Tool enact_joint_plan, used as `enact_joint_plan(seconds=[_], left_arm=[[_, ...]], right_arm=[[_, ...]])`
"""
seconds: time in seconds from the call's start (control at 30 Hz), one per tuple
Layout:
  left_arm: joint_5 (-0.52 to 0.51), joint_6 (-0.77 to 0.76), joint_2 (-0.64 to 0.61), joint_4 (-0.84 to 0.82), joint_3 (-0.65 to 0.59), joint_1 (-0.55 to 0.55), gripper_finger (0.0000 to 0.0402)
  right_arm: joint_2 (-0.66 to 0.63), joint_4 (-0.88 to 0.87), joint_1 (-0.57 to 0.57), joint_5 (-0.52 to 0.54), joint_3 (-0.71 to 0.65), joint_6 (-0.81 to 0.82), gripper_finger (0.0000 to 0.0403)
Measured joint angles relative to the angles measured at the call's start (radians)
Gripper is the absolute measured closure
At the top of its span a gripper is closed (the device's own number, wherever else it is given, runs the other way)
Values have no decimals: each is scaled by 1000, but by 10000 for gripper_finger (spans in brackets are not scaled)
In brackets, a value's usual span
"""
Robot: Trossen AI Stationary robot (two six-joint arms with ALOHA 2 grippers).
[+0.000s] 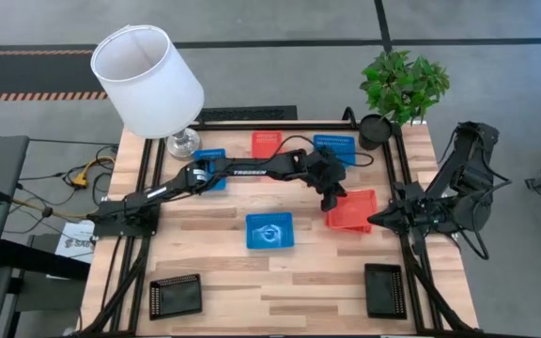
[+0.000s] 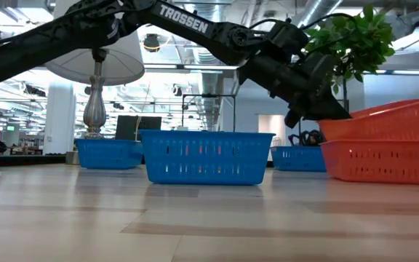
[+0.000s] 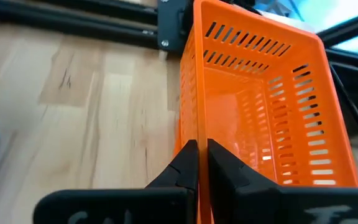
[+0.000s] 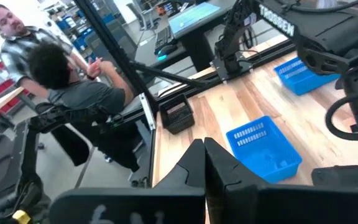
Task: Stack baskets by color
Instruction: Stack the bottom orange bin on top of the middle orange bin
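My left gripper [image 1: 332,200] reaches across the table and is shut on a red-orange basket [image 1: 353,208]. In the low view that basket [image 2: 384,116] is tilted above a second red-orange basket [image 2: 384,161] that stands on the table. Another red-orange basket [image 1: 269,143] stands at the far edge. Blue baskets stand at the middle [image 1: 270,231], far left [image 1: 209,169] and far right [image 1: 334,145]. Two black baskets [image 1: 175,296] [image 1: 384,289] stand near the front edge. My right gripper [image 4: 202,155] is shut on nothing, at the table's right edge. My left gripper pinches a side wall of the red-orange basket at its rim [image 3: 197,134], one finger inside the basket and one outside. The fingers slant down from the table's left. The basket is tilted over the lower red-orange basket; whether the two touch, I cannot tell.
A white lampshade [image 1: 148,75] on its lamp stands at the far left corner, and a green plant [image 1: 404,84] in a black pot [image 1: 376,130] at the far right. Bare wood lies between the middle blue basket and the black baskets. A person sits beyond the table [image 4: 73,87].
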Motion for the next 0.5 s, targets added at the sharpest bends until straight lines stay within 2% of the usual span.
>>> enact_joint_plan(seconds=[0.3, 0.37, 0.5], left_arm=[[-175, -182, 0, -53, 0, -48, 401], [-181, -187, 0, -46, 0, -52, 401], [-127, -160, 0, -44, 0, -51, 401]], right_arm=[[0, 0, 0, -24, 0, -2, 395], [0, 0, 1, -24, 0, -2, 395], [0, 0, 10, -24, 0, 3, 395]])
